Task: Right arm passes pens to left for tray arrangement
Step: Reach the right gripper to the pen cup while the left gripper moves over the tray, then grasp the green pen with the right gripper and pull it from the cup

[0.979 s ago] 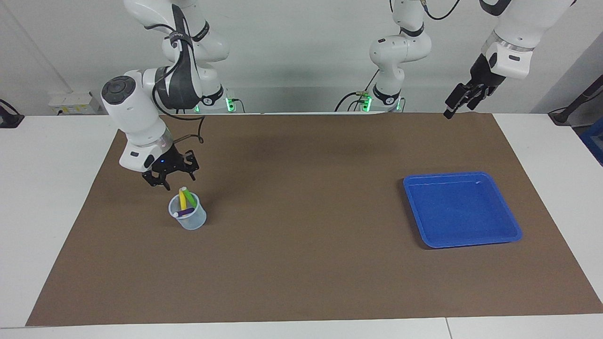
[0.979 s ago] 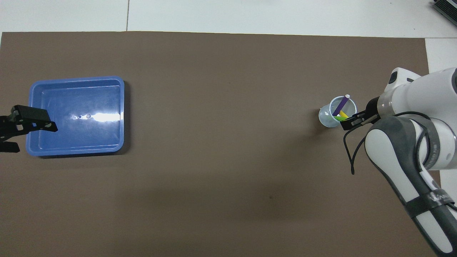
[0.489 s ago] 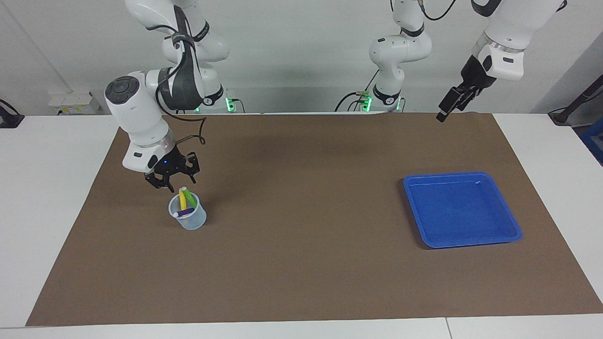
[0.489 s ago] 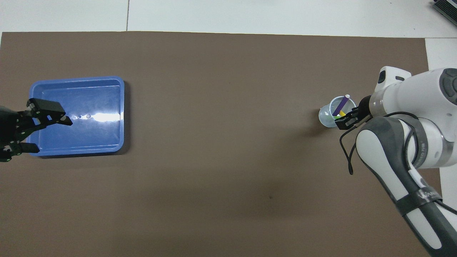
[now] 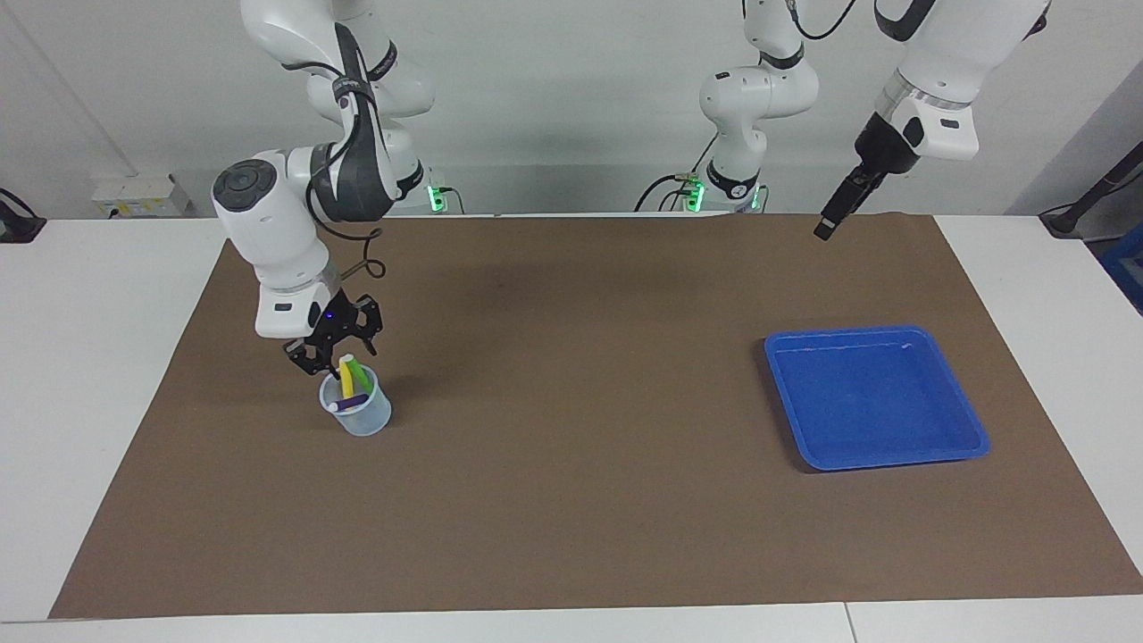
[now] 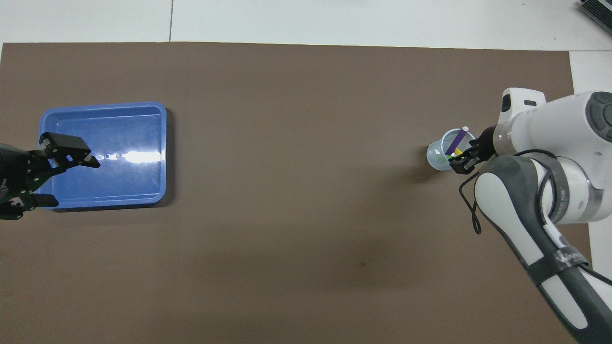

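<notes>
Three pens stand in a small translucent cup (image 5: 364,418): a green one (image 5: 359,374), a yellow one (image 5: 345,380) and a purple one (image 5: 348,405). My right gripper (image 5: 335,354), with its blue light, is open just above the cup, its fingers on either side of the green and yellow pen tops. In the overhead view it (image 6: 462,160) covers part of the cup (image 6: 436,157) and the purple pen (image 6: 458,140) shows. My left gripper (image 5: 827,223) is open and empty, raised high over the blue tray. The blue tray (image 5: 893,333) is empty.
A brown mat (image 5: 571,464) covers most of the white table. The tray (image 6: 162,143) lies toward the left arm's end and the cup toward the right arm's end, with bare mat between them.
My right gripper has closed a little over the cup. My left arm has moved and turned its gripper a little toward the table's middle.
</notes>
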### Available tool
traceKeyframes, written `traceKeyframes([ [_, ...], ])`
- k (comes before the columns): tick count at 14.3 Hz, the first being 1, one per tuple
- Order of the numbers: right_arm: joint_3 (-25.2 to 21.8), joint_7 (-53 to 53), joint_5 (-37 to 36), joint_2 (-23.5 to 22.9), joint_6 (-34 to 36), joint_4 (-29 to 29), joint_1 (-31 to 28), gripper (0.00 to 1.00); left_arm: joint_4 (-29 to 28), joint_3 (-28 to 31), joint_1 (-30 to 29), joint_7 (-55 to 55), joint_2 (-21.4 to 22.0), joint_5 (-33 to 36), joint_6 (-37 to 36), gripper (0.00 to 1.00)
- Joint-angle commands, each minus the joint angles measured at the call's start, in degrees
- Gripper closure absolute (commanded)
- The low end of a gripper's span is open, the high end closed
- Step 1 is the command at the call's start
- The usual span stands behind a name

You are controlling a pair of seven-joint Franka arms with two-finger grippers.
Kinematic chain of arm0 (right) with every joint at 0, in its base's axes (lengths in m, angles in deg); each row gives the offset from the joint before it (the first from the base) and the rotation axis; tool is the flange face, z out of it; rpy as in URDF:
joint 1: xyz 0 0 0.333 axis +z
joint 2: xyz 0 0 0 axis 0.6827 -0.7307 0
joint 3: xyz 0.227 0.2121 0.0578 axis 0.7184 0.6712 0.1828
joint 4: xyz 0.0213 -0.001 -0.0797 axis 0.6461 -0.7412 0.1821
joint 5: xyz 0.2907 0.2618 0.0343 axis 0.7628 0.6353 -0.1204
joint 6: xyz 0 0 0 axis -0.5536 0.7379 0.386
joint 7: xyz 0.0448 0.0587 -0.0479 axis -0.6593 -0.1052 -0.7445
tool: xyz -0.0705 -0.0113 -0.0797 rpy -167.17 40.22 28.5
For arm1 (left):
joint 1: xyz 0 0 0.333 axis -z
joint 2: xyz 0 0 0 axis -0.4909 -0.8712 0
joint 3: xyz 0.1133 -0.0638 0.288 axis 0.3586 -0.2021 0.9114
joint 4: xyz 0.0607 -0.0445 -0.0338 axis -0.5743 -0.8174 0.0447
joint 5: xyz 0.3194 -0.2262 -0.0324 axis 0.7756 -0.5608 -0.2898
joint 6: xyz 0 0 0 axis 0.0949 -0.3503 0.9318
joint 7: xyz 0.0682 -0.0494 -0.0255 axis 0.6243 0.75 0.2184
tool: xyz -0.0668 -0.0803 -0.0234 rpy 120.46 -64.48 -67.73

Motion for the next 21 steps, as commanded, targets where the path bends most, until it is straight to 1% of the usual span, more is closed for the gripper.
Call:
traceKeyframes([
  [1, -0.08, -2.98, -0.08, 0.34, -1.00, -1.47, 0.22, 0.36, -4.78, 0.58, 1.43, 3.58, 3.26, -1.89, 2.48, 0.00],
  [4, -0.08, -3.95, -0.08, 0.51, -0.21, -1.56, -0.21, 0.38, -4.96, 0.58, 2.21, 6.13, 3.52, -2.77, 2.66, 0.00],
  [8, -0.17, -5.89, -0.08, 0.51, -0.03, -1.56, -0.74, 0.42, -5.49, 0.58, 2.57, 6.75, 3.61, -2.77, 2.92, 0.00],
  [11, -0.17, -5.89, -0.08, 0.51, -0.03, -1.56, -0.83, 0.48, -5.75, 0.58, 2.57, 6.75, 3.70, -2.77, 3.10, 0.00],
  [17, -0.17, -5.89, -0.25, 0.69, -0.12, -2.09, -0.74, 0.57, -6.02, 0.50, 2.74, 6.84, 3.96, -2.77, 3.01, 0.00],
  [18, -0.17, -5.89, -0.60, 0.69, -0.12, -2.18, -0.74, 0.60, -6.28, 0.58, 3.18, 6.84, 4.05, -2.77, 3.10, 0.00],
  [21, -0.17, -5.89, -1.05, 0.69, -0.12, -2.18, -0.74, 0.64, -6.55, 0.58, 3.36, 6.84, 4.14, -2.77, 3.19, 0.00],
])
